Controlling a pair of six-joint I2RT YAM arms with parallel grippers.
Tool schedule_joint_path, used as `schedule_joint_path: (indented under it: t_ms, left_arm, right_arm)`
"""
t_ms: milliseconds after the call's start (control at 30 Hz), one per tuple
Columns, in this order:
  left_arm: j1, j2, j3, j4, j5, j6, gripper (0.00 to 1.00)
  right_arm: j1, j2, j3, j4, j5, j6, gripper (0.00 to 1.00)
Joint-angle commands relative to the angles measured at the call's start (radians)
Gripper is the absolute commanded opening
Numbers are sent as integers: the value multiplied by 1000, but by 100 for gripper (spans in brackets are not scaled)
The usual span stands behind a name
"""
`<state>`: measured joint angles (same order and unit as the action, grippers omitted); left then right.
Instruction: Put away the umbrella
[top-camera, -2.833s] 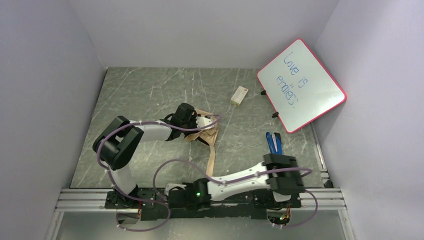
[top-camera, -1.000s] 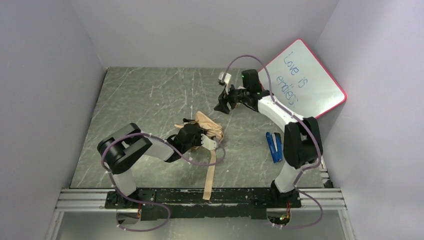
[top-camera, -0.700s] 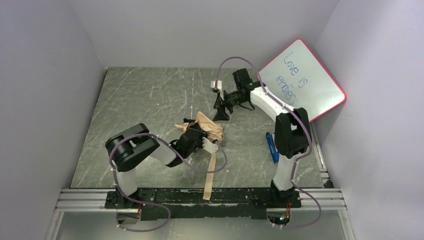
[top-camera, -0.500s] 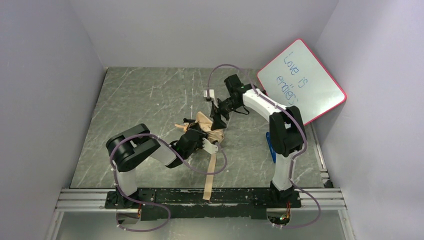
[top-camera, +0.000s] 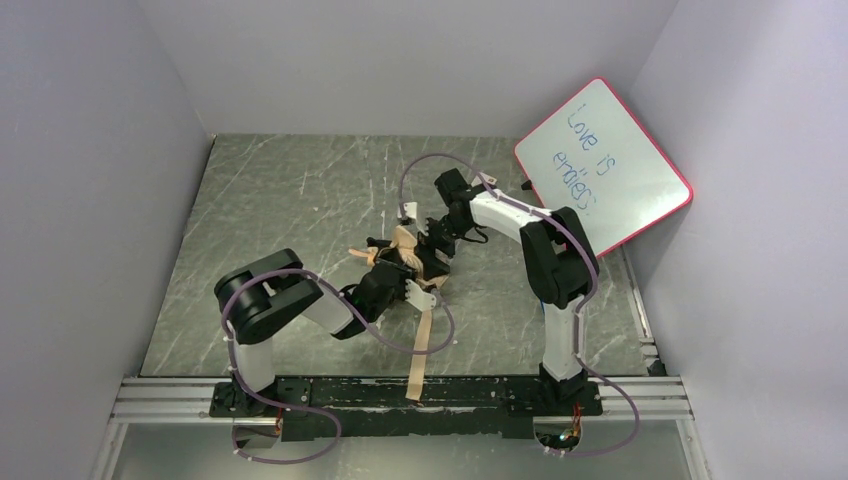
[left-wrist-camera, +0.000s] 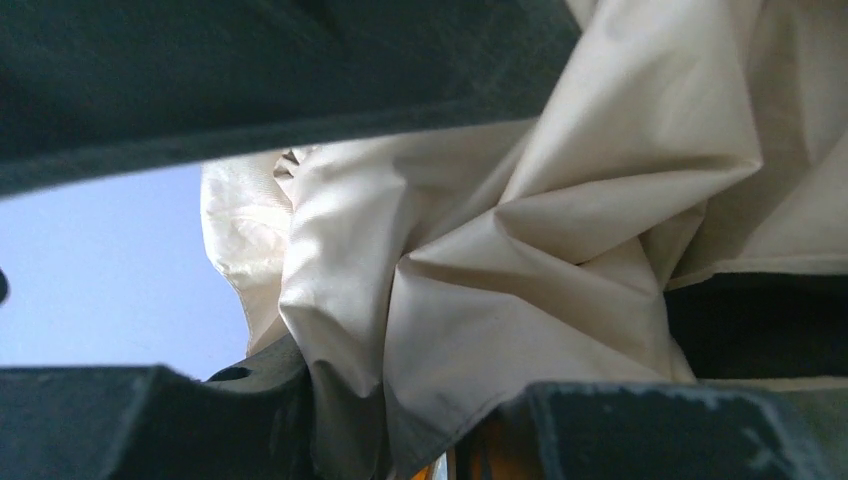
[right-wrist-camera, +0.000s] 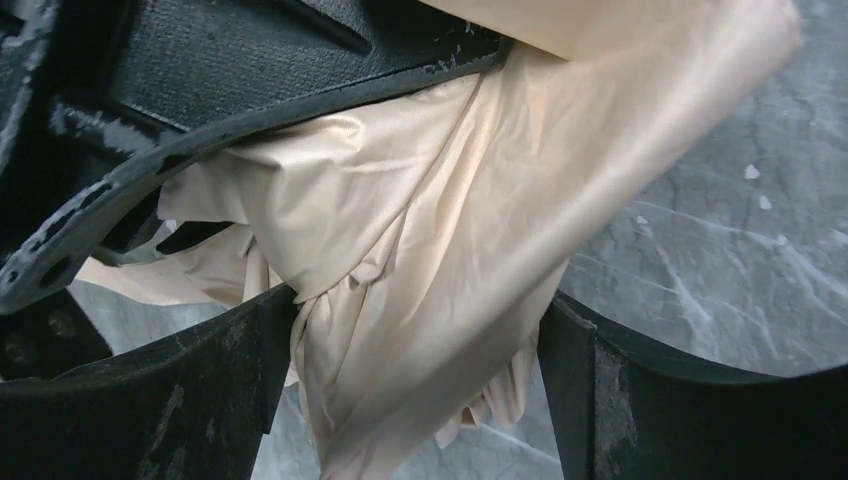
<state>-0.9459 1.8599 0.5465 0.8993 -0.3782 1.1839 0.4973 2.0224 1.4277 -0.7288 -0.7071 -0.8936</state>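
Observation:
The umbrella (top-camera: 412, 250) lies crumpled mid-table, tan fabric outward, with its tan strap (top-camera: 418, 352) trailing toward the near edge. My left gripper (top-camera: 393, 280) reaches it from the near left. In the left wrist view bunched beige fabric (left-wrist-camera: 480, 260) fills the space between that gripper's (left-wrist-camera: 400, 425) fingers, and a sliver of orange handle (left-wrist-camera: 448, 466) shows at the bottom. My right gripper (top-camera: 432, 246) comes in from the far right. Its jaws (right-wrist-camera: 420, 400) stand wide, with a fold of the tan fabric (right-wrist-camera: 430, 250) hanging between the fingers (right-wrist-camera: 190, 400).
A pink-framed whiteboard (top-camera: 603, 170) leans against the right wall at the back. Grey walls close in the marbled table (top-camera: 290, 190) on three sides. The right arm's upper links (top-camera: 555, 270) stand over the right part of the table.
The right arm swung in from the back right by the whiteboard to the umbrella, its jaws widening, and they now straddle the fabric. The left arm has hardly moved.

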Motion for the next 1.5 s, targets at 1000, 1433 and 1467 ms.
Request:
schedule_joint_path:
  t_ms: [1000, 1433, 1467]
  left_arm:
    - [-58, -970, -54, -703, 142, -752, 79]
    - [175, -1013, 65, -849, -35, -1103, 74]
    - [223, -982, 85, -851, 11, -1112, 75]
  right_arm:
    - [34, 6, -249, 405, 390, -8, 8]
    - [51, -175, -547, 705, 466, -152, 8]
    - [58, -186, -569, 720, 479, -166, 8]
